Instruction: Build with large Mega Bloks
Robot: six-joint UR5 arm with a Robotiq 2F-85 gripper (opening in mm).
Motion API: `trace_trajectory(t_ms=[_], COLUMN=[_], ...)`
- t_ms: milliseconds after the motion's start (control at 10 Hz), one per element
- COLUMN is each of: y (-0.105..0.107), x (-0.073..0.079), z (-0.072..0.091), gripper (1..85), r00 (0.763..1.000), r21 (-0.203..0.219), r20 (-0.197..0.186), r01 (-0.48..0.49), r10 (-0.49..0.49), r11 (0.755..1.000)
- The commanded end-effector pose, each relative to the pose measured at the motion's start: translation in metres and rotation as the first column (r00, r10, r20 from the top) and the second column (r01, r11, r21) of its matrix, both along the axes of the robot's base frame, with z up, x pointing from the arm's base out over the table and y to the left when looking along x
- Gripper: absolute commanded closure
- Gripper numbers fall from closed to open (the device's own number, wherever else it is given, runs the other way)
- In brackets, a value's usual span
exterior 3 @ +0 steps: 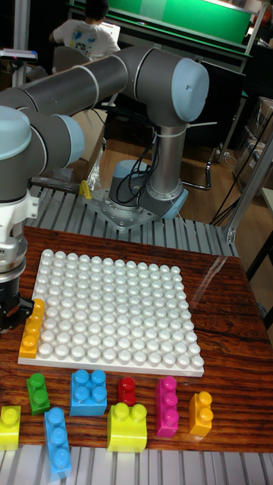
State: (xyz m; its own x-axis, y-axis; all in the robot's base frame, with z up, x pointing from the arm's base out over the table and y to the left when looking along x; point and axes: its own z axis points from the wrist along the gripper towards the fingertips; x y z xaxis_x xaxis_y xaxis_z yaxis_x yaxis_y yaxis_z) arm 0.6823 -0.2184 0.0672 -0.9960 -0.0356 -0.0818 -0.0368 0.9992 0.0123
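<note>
A white studded baseplate (114, 311) lies on the wooden table. An orange brick (32, 327) stands on the plate's left edge, near the front corner. My gripper (9, 307) hangs at the frame's left border, right beside that brick and seemingly touching its upper end. Its dark fingers are mostly cut off by the border, so their state does not show. Loose bricks lie in front of the plate: green (38, 392), a blue square one (89, 392), red (127, 391), magenta (167, 407), orange (201, 414), lime (127, 427), a long blue one (58, 443) and yellow (10, 427).
The arm's base (144, 204) is mounted behind the plate on a ribbed metal surface. The arm's grey links arch over the back left. A metal post (250, 182) rises at the right. A person (87, 34) sits at a desk far behind.
</note>
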Motion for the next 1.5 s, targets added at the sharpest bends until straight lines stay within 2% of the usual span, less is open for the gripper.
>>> trace_trajectory(t_ms=[0, 100, 200, 400, 600, 800, 1000, 1100, 1400], y=[0.004, 0.007, 0.007, 0.008, -0.003, -0.02, -0.018, -0.014, -0.012], x=[0.011, 0.008, 0.006, 0.006, 0.024, 0.045, 0.054, 0.055, 0.04], z=[0.002, 0.002, 0.002, 0.002, -0.003, -0.013, -0.02, -0.018, -0.009], gripper=[63.3, 61.7, 56.3, 49.7, 48.0, 46.3, 45.0, 43.3, 31.7], r00=[0.999, 1.0, 0.999, 0.998, 0.995, 0.989, 0.989, 0.989, 0.983], r21=[0.024, 0.033, 0.029, 0.029, 0.046, 0.044, 0.04, 0.035, 0.029], r20=[0.042, 0.029, 0.023, 0.026, 0.01, 0.017, 0.019, 0.01, -0.04], r01=[0.016, -0.013, -0.029, -0.065, -0.102, -0.144, -0.147, -0.149, -0.18], r10=[-0.017, 0.012, 0.028, 0.064, 0.102, 0.144, 0.147, 0.149, 0.181], r11=[1.0, 0.999, 0.999, 0.997, 0.994, 0.989, 0.988, 0.988, 0.983])
